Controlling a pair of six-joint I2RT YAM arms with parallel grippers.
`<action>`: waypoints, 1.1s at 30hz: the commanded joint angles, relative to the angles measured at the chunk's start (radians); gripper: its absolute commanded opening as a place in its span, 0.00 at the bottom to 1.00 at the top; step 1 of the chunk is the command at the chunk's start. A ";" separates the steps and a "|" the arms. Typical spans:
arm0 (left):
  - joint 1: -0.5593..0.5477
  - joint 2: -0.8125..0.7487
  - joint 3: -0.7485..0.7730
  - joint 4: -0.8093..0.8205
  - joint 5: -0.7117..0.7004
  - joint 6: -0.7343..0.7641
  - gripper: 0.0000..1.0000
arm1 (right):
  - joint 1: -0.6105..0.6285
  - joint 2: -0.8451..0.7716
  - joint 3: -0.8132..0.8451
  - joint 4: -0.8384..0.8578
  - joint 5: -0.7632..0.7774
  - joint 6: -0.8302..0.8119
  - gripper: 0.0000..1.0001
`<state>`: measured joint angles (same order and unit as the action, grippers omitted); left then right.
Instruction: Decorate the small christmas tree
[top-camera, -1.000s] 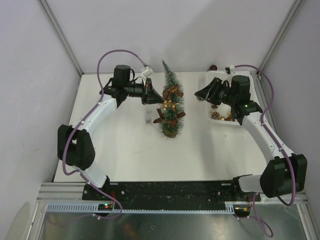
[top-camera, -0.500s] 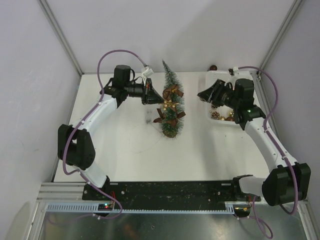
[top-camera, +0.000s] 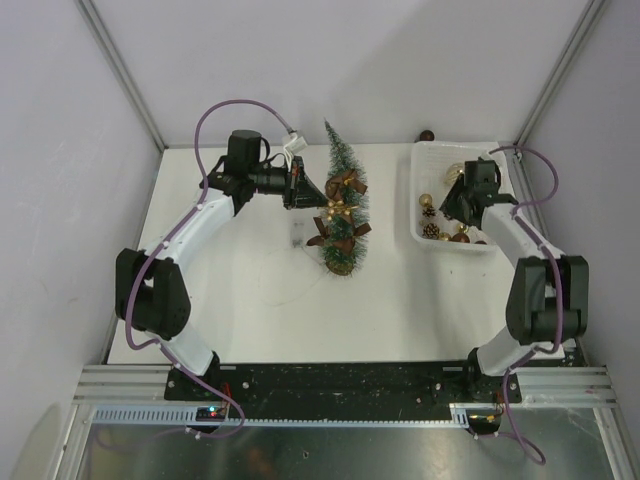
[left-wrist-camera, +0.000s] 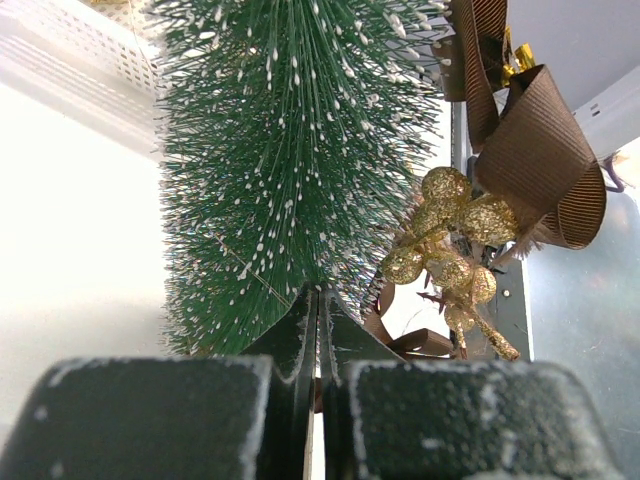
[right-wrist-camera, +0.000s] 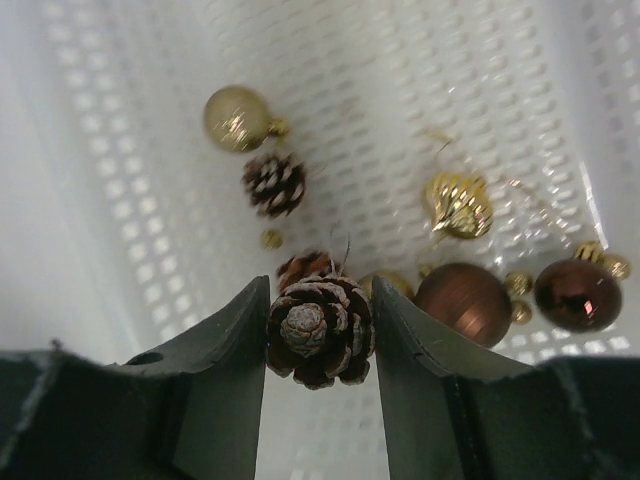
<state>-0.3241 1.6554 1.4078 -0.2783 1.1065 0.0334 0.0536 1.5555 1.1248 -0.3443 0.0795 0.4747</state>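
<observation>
- Centrally on the white table (top-camera: 250, 290), the frosted green bottle-brush christmas tree (top-camera: 338, 180) stands unmoved.
- Left gripper (top-camera: 303, 190): still closed, tips against its bristles.
- Right gripper (right-wrist-camera: 320, 300): has dropped into the white mesh basket (top-camera: 428, 160) at the far right corner, jaws half apart, gripping a brown pine cone (right-wrist-camera: 318, 335); next ornament probably secured.

A white table (top-camera: 240, 300) carries everything. The small christmas tree (top-camera: 343, 215) is near its middle, toward the far side, with a small pale tag (top-camera: 297, 236) flat on the surface just left of it. A white mesh basket (top-camera: 425, 236) sits at the far right, and a small dark thing (top-camera: 426, 135) lies at the far edge just behind it
</observation>
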 joint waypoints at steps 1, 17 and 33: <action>0.003 -0.015 0.036 0.015 0.028 -0.011 0.00 | -0.037 0.091 0.126 -0.005 0.115 -0.007 0.36; 0.013 -0.021 0.039 0.015 0.033 -0.004 0.00 | -0.093 0.403 0.418 -0.113 0.184 0.007 0.54; 0.020 -0.041 0.023 0.015 0.041 -0.002 0.00 | -0.097 0.415 0.412 -0.129 0.143 0.014 0.58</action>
<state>-0.3107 1.6554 1.4082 -0.2783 1.1130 0.0334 -0.0528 1.9839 1.5208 -0.4667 0.2276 0.4767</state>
